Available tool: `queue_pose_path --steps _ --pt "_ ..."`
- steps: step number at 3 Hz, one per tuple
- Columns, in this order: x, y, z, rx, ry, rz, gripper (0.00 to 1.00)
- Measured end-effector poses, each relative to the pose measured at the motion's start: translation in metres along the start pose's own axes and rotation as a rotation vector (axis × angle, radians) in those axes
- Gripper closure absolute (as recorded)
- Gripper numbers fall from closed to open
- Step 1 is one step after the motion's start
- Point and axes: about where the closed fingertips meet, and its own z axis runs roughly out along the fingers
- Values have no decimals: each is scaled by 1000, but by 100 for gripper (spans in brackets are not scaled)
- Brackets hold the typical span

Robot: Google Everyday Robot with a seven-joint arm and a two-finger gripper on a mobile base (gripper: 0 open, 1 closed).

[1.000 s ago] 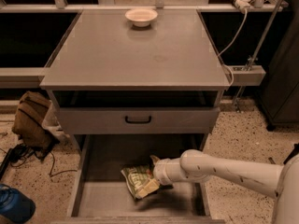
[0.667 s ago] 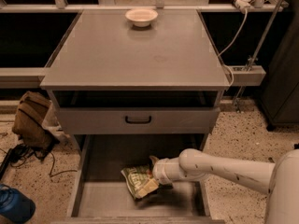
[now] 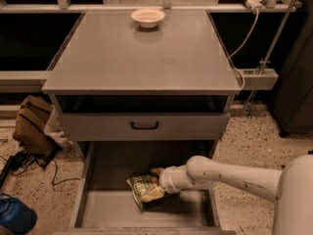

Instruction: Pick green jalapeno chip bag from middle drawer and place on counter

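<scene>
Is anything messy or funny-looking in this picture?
A little. The green chip bag lies crumpled and crooked on the floor of the open drawer, right at the pincer. Left of it, a brown bag slumps among loose cables. Nothing is spilled.

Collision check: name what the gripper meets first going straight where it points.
The green jalapeno chip bag: the gripper, inside the middle drawer, points at it, apparently touching, though depth is unclear.
</scene>
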Motion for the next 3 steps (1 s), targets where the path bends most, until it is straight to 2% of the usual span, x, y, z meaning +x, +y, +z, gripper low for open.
queue_pose_path --steps 2,3 --pt "0 0 0 0 0 0 76" --pt "-17 4 -27 26 -9 -11 98"
